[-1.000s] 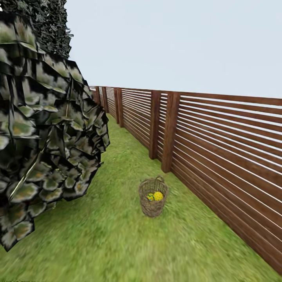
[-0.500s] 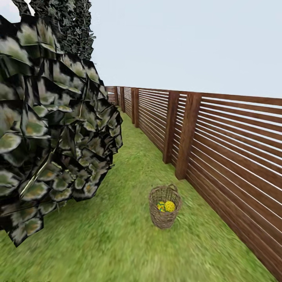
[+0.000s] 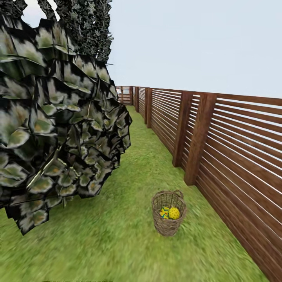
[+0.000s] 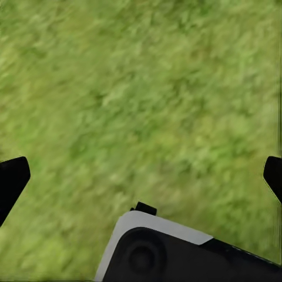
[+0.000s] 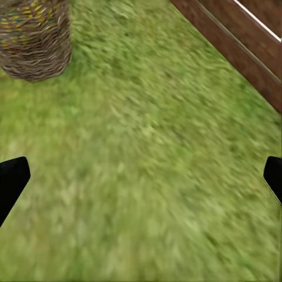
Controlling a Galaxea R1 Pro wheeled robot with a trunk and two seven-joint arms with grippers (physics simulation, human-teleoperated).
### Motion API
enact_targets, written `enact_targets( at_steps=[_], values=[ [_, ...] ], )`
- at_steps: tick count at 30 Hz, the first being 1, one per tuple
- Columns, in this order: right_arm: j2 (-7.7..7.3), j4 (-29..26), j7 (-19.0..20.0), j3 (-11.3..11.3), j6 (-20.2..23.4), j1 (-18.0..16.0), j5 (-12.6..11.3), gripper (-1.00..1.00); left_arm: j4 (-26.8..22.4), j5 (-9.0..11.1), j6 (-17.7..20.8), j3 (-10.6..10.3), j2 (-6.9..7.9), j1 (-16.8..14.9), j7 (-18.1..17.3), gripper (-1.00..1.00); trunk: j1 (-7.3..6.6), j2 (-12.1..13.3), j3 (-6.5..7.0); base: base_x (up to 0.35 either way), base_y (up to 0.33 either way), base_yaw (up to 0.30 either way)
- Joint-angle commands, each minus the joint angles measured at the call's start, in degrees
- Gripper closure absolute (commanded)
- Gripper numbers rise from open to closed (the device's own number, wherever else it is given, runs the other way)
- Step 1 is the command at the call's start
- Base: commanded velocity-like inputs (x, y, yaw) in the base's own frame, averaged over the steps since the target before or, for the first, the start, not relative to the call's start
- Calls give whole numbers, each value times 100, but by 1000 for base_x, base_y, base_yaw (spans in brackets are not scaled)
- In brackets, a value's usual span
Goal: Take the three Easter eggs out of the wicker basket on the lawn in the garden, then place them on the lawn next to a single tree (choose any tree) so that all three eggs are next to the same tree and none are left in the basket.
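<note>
A: Where is the round brown woven wicker basket (image 3: 169, 217)?

B: In the head view it stands upright on the short, patchy green lawn (image 3: 117, 243), near the brown slatted wooden fence (image 3: 235, 156) and well apart from the big bush of dark, pale-edged leaves (image 3: 55, 129) on its other side. The nearest thick fence post (image 3: 199, 139) rises just beyond the basket.

A: And the eggs?

B: 2 yellow Easter eggs (image 3: 170, 213) show inside the basket, below its braided rim, touching each other. The one farther from the fence carries blue zigzag bands; the one closer to the fence is dotted. A 3rd cannot be made out.

A: Anything else close to the basket?

B: A small loop handle (image 3: 178, 192) stands on the rim on the side toward the post. Behind the bush, far from the basket, a dark narrow conifer (image 3: 88, 29) goes up against the pale sky.

A: What about the right claw (image 5: 141, 182)?

B: In the right wrist view its 2 black fingertips (image 5: 12, 179) sit at opposite edges of the picture, spread wide apart, with nothing between them but blurred grass. The basket (image 5: 34, 38) is ahead of that claw, apart from it, and the base of the fence (image 5: 235, 41) runs past to the right of the basket.

A: The left claw (image 4: 141, 179)?

B: Spread wide too, black fingertips (image 4: 12, 179) at the 2 edges of the left wrist view, over bare grass. A grey and black part of the robot (image 4: 176, 249) shows beneath it.
</note>
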Motion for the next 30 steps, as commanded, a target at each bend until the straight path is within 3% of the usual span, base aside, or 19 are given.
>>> enact_targets(
  at_steps=[1, 13, 23, 30],
  values=[
    [1, 2, -7, -44, -12, -3, 41, -100, -9, 19, -13, -46, 1, 0, 44, -100, 3, -10, -10, 8, -339, 111],
    [3, 2, -7, -44, -17, -3, 36, -100, -9, 19, -13, -47, 1, 1, 43, -100, 3, -10, -10, 1, -344, 49],
    [3, 2, -7, -44, -17, -3, 36, -100, -9, 19, -13, -50, 5, 0, 43, -100, 3, -10, -10, 6, -331, 255],
    [2, 2, -7, -44, -17, -3, 36, -100, -9, 19, -13, -55, 4, 2, 43, -100, 3, -10, -10, 157, -206, 276]
  ],
)
